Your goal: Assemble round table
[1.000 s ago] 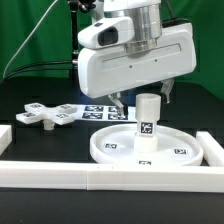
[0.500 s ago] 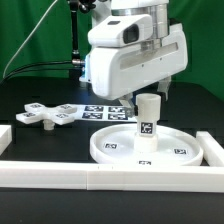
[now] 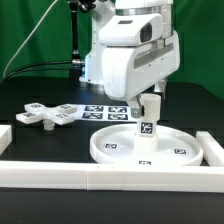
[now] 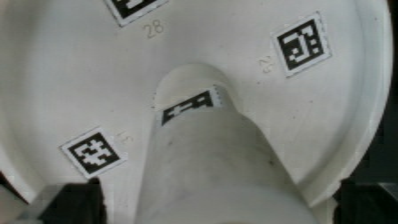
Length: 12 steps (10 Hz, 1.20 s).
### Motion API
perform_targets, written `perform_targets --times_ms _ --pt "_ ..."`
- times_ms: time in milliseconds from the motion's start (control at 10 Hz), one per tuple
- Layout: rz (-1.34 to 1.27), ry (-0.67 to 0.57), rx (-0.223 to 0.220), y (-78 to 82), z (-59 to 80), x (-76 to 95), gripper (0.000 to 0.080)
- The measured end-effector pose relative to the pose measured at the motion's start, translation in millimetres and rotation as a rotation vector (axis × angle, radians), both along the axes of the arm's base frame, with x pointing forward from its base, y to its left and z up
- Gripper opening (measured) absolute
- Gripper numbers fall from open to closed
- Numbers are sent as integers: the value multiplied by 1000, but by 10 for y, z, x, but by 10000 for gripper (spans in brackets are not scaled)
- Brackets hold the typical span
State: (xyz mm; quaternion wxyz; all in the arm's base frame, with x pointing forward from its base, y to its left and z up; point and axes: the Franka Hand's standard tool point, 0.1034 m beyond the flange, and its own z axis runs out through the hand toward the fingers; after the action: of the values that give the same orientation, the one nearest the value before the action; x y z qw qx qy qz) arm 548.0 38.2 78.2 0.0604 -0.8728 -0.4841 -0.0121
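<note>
– Directly under the end effector, what stands?

– One short cylindrical leg, upright, with its foot on the floor of the large rimmed round disc, near the disc's middle. The disc lies flat on the desk, rim up, below the end effector.

– State of the end effector?

– Spread. The wrist view shows a dark finger on each side of the leg's upper end, with a sliver of gap on both sides. Nothing is clamped.

– Why that posture?

– My judgement: straddling the top squares the jaws to the cylinder, so closing would take it evenly. The step in hand looks like seizing the leg, perhaps to fix it into the disc. Whether the leg sits in a socket cannot be told.

– Other parts?

– The cross-shaped base piece stands on its short stem on the desk, well apart from the end effector, toward the exterior view's left. The marker board lies between the two. The base piece is probably kept clear for a later step.

– Risk?

– An off-centre closing could tip the leg.
</note>
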Motion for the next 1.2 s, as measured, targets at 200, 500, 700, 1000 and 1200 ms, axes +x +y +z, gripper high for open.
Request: perform_targets --times_ms 200,500,700,1000,1200 --pt "125 -13 -9 -12 -1 0 649" --pt "137 -13 -11 -26 -8 -3 560" --pt "115 -10 -12 -29 -9 -2 406" --pt "-214 28 -24 -41 -9 -8 406" --pt "-492 55 -35 -17 -10 -24 406"
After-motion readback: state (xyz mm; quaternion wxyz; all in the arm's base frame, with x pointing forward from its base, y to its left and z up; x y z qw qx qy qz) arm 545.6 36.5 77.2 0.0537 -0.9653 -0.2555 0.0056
